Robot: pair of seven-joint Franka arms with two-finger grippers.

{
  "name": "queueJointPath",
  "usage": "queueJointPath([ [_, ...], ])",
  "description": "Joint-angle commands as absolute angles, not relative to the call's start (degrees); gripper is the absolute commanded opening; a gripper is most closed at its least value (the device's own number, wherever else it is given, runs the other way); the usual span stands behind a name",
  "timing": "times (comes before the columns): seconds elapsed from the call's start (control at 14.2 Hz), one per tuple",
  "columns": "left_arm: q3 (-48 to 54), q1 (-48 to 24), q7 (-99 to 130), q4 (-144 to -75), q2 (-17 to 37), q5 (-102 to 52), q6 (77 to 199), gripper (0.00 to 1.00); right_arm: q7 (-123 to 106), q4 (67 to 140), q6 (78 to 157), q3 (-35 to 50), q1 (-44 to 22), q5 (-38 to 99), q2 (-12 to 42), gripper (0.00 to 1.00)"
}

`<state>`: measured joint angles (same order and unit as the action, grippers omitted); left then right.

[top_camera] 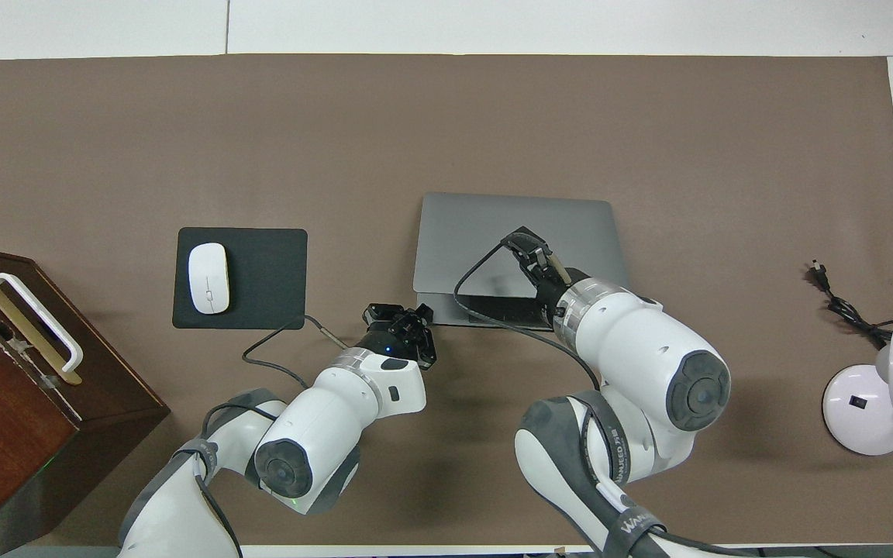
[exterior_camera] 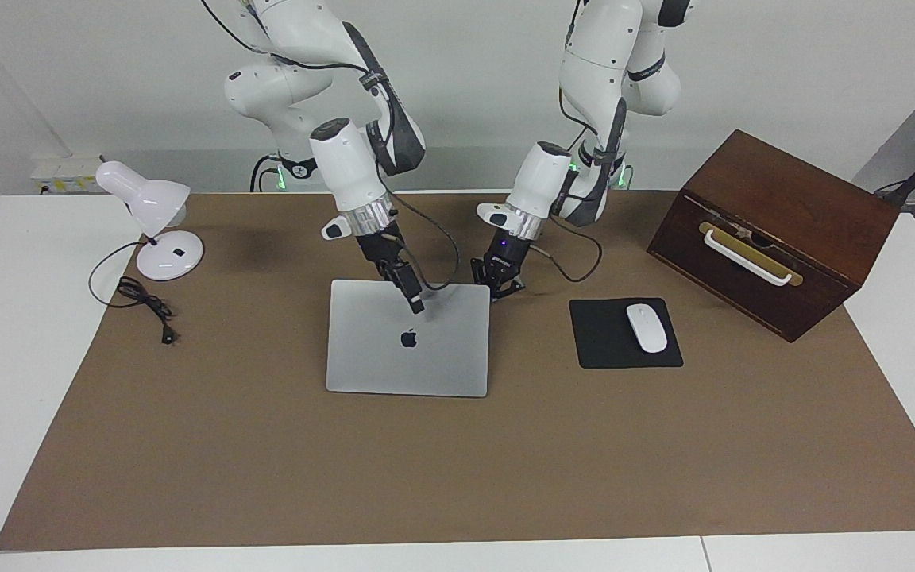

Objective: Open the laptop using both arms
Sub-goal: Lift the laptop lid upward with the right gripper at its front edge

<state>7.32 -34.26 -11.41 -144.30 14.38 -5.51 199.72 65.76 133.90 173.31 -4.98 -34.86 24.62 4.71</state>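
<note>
The right hand (exterior_camera: 416, 302) is down over the lid of the laptop (exterior_camera: 408, 349), near the edge closest to the robots, its black tip at or just above the silver surface; I cannot tell whether its fingers are parted or closed. The left hand (exterior_camera: 501, 280) sits low at the laptop's robot-side corner, toward the left arm's end of the tabletop (exterior_camera: 267, 445), its fingers spread a little apart beside the lid's edge; whether they touch the corner I cannot say.

The laptop lies in the middle of the brown tabletop, apple logo up. From above, the lid looks slightly lifted at the robot-side edge, with a dark strip of the deck showing under it (top_camera: 493, 308).

Beside the laptop, toward the left arm's end, a black mouse pad (exterior_camera: 608, 349) carries a white mouse (exterior_camera: 646, 327). Past that stands a dark wooden box (exterior_camera: 775, 230) with a white handle, tilted on the tabletop. Toward the right arm's end are a white desk lamp (exterior_camera: 157, 214) and its loose black cord (exterior_camera: 144, 300).
</note>
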Motion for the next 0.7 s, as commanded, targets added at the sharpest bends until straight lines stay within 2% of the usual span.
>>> queueJointPath([
  [0.0, 6.07, -35.33, -13.18, -143.26, 16.79, -5.89, 200.74, 0.00, 64.16, 128.42, 175.87, -4.57, -34.10, 26.72, 8.34, 1.00],
  [0.63, 6.06, -35.24, -13.80, -143.35, 16.79, -5.89, 200.74, 0.00, 63.28, 121.29, 176.04, -4.83, -33.05, 26.63, 11.78, 1.00],
])
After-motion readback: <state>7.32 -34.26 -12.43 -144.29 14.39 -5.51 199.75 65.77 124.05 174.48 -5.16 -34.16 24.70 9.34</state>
